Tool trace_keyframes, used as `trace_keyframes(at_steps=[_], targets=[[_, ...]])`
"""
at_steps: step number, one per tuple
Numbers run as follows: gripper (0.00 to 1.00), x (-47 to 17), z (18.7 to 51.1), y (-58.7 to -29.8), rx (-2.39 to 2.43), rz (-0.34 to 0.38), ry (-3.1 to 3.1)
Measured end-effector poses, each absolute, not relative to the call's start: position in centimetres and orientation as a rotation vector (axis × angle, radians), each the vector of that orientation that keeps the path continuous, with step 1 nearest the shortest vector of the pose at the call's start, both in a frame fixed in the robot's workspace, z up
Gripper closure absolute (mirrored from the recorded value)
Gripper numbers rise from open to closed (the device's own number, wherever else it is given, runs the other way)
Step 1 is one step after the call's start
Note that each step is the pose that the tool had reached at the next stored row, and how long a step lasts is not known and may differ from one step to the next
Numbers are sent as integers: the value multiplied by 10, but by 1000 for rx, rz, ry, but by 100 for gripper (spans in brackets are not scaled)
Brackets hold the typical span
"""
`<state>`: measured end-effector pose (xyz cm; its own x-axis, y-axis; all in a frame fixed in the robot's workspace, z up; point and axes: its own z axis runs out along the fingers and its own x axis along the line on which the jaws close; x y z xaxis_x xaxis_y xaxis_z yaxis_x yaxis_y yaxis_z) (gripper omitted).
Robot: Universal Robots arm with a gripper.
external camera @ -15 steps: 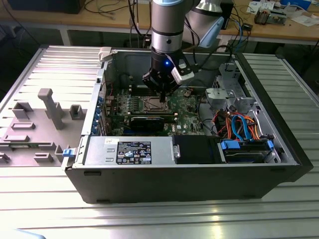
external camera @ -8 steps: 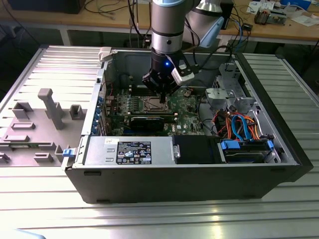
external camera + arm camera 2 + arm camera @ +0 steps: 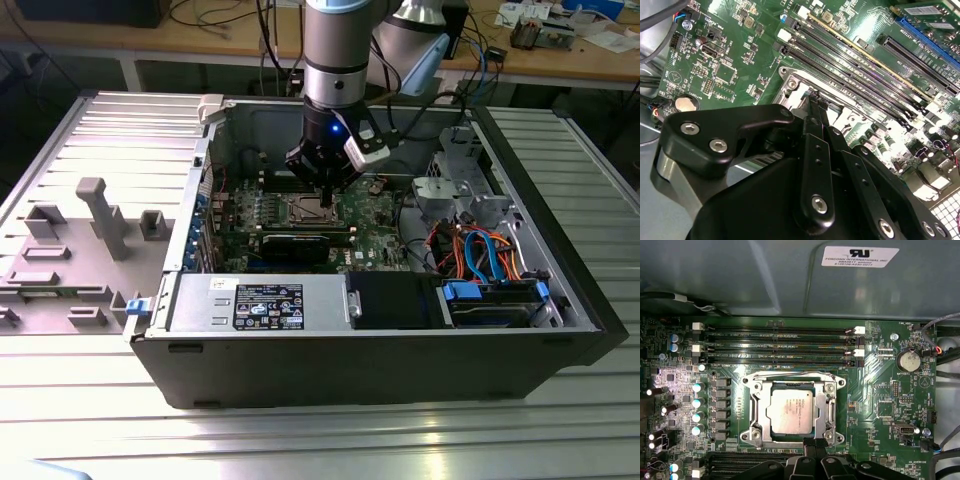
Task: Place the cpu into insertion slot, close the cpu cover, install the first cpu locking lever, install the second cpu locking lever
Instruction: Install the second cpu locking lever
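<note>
While your arm hangs straight down into the open computer case (image 3: 560, 300), your gripper (image 3: 326, 196) sits low over the green motherboard (image 3: 375, 235), right at the edge of the socket. In the first wrist view the two black fingers (image 3: 810, 446) stand pressed together with no gap you could make out, and they carry nothing; their tips (image 3: 815, 442) lie at the rim of the metal frame, to the right of the middle of one side, though you cannot tell whether they actually touch it. The second wrist view gives you the same reading: the fingertips (image 3: 816, 98) meet in a narrow point just above the frame's edge. The cpu (image 3: 791, 411) already lies flat in the insertion slot (image 3: 753, 410), its dull silver top showing through the large square opening. The cpu cover (image 3: 829, 410) lies down around the chip, flat against the socket. A thin wire lever (image 3: 790, 375) runs along the socket's side nearest the memory slots (image 3: 777, 345); whether it is latched you cannot tell. In the exterior view, a grey plastic fixture (image 3: 100, 215) stands on the ribbed metal table (image 3: 90, 400) toward that view's left, right beside the case.
</note>
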<state>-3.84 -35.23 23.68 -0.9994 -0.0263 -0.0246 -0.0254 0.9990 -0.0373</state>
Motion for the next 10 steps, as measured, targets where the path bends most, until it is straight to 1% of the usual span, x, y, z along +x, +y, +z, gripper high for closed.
trace_keyframes(at_steps=[2,3,5,7,10], targets=[[89,-38,237,-352,-40,-53,3116],[89,-38,237,-352,-40,-40,3116],[89,-38,237,-353,-39,18,3115],[89,-38,237,-353,-39,51,3114],[89,-39,237,-356,-39,67,3114]])
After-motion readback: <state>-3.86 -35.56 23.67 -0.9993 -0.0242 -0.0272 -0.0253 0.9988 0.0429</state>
